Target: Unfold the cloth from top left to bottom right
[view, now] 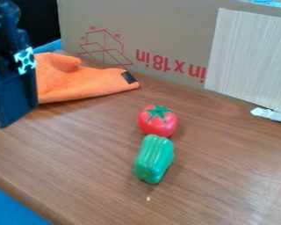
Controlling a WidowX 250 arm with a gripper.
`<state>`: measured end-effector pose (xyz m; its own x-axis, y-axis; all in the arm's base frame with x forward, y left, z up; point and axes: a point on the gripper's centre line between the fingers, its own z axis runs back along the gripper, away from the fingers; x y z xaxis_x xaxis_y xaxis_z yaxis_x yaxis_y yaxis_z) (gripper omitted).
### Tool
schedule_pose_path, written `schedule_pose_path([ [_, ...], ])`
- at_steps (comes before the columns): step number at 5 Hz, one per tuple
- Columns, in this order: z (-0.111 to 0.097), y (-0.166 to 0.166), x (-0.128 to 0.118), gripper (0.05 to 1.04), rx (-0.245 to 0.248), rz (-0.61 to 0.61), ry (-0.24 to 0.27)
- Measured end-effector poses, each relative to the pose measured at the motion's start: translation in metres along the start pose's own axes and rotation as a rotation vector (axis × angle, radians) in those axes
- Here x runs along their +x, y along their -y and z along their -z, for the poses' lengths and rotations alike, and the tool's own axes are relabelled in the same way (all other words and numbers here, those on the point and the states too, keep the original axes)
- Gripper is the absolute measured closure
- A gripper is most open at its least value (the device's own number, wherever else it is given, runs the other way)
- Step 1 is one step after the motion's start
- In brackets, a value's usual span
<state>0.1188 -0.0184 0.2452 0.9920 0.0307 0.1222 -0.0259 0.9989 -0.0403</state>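
- Black gripper [14,105] is at the left edge of the frame, in front of the cloth's left part. Honestly can't tell if it's apart, together or clamped on something from here.
- The orange cloth [84,83] is right by it, upper left of the frame, lying in a bunched heap. There's a rounded hump at the back, and it narrows to a corner with a black tag [128,77] pointing right.
- Handling, my guess: light, soft and floppy, fuzzy enough to grip well, nothing to break. Main annoyance is that it won't push flat, it'll just bunch up.
- I'd grab a single top layer up at that hump, pinch shallow, lift a bit, then carry it toward lower right. Go too deep and you'd probably drag the whole wad.
- Toy tomato [158,122] sits mid-frame, with a green toy bell pepper [154,160] just below it. Both are kinda on the unfolding path, so they could get bumped or covered.
- All that's on a brown wood-grain tabletop [78,154], cardboard [166,26] standing behind, pale panel [248,57] upper right.
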Motion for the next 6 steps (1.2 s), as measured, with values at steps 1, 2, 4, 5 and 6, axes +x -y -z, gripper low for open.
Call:
schedule_pose_path([
  [1,0.001,0.001,0.000,0.083,-0.004,0.008,-0.002],
  [2,0.014,-0.025,0.047,0.083,-0.023,-0.057,-0.021],
  [4,0.024,-0.068,0.098,0.083,0.005,-0.045,0.010],
  [5,0.033,-0.089,0.112,0.083,0.042,0.053,0.006],
  [6,0.032,-0.121,0.126,0.083,0.070,0.138,0.029],
])
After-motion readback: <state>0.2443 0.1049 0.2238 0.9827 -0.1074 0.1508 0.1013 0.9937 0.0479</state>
